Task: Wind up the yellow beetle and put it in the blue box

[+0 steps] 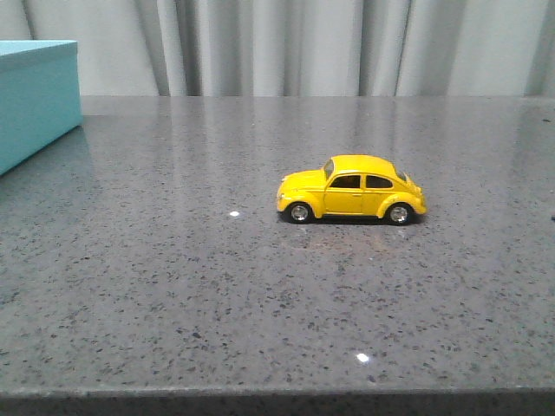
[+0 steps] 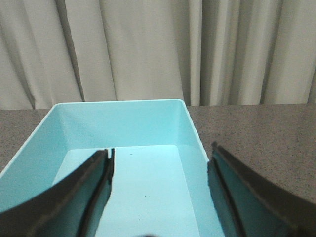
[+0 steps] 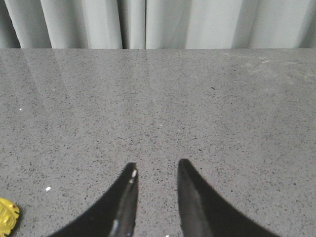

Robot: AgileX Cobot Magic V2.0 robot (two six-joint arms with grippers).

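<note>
Beetle dead centre of the action: the yellow beetle (image 1: 351,190) sits on all four wheels on the speckled grey worktop (image 1: 173,286), a little right of middle in the front view, side-on with its nose pointing toward the robot's left. Nothing is touching it, and neither arm shows in the front view at all. Far off at the left edge, well apart from the car, stands the blue box (image 1: 35,100), only one corner of it in frame. Over to the left wrist camera, and the left gripper (image 2: 160,197) hangs above that same box (image 2: 123,123), looking forward across its pale turquoise interior (lid off, bare floor showing); the jaws are spread wide with nothing between them. Now the right wrist camera: the right gripper (image 3: 155,197) hovers over bare worktop, its two dark curved fingers (image 3: 126,207) parted with a narrower gap and gripping nothing. A sliver of yellow, one rounded end of the car (image 3: 7,215), peeks in at the corner of that view, off to one side of the jaws. Grey pleated curtains (image 1: 303,43) hang behind the worktop.
</note>
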